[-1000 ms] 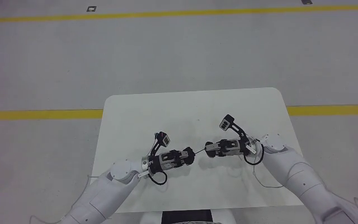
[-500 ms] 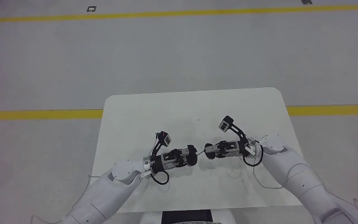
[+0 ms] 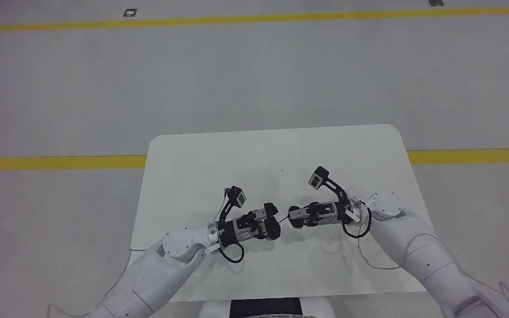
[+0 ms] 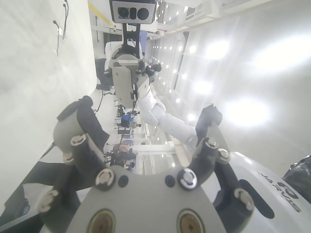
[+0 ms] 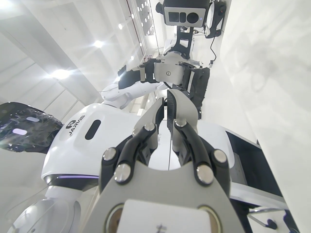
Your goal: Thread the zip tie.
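White table (image 3: 183, 159), both arms facing each other over its middle. From above, the zip tie is too thin to trace. Right gripper (image 5: 167, 103) is nearly closed, pinching the zip tie (image 5: 168, 146), a dark strap running back between its fingers. Left gripper (image 4: 147, 109) is spread wide, holding nothing. It sits at 8 o'clock of the right one, just apart.

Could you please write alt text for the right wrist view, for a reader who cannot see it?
The right gripper is shut on a thin black zip tie that runs between its fingers. Just beyond its tips, the left gripper faces it with its jaws open, and the white table lies to one side.
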You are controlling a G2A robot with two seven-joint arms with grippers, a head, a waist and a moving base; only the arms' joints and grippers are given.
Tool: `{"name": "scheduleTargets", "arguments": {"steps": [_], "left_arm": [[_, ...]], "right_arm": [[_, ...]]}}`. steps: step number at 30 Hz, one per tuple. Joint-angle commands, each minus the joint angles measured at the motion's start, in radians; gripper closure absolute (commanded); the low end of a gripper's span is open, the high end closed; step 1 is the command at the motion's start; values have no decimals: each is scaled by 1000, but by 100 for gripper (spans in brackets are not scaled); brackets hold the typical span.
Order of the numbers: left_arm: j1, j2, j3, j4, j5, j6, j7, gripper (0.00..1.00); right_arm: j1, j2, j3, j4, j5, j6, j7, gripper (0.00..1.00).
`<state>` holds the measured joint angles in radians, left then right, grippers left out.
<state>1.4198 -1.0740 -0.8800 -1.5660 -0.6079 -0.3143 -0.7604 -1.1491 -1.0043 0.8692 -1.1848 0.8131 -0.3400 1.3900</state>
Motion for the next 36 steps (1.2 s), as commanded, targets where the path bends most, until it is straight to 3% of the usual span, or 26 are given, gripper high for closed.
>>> {"name": "scheduleTargets", "arguments": {"steps": [1, 6, 25, 34, 36], "left_arm": [[0, 0, 0, 0, 0, 0, 0, 0], [-1, -1, 5, -5, 7, 10, 14, 0], [-17, -8, 30, 11, 10, 23, 26, 0], [-19, -10, 36, 12, 2, 22, 20, 0], [-21, -11, 38, 13, -1, 22, 17, 10]], "right_arm": [[0, 0, 0, 0, 0, 0, 0, 100], [-7, -1, 2, -13, -5, 0, -29, 100], [-96, -4, 129, -104, -31, 0, -69, 100], [-106, -14, 133, -105, -56, 0, -61, 100], [-102, -17, 129, -100, -61, 0, -62, 100]]}}
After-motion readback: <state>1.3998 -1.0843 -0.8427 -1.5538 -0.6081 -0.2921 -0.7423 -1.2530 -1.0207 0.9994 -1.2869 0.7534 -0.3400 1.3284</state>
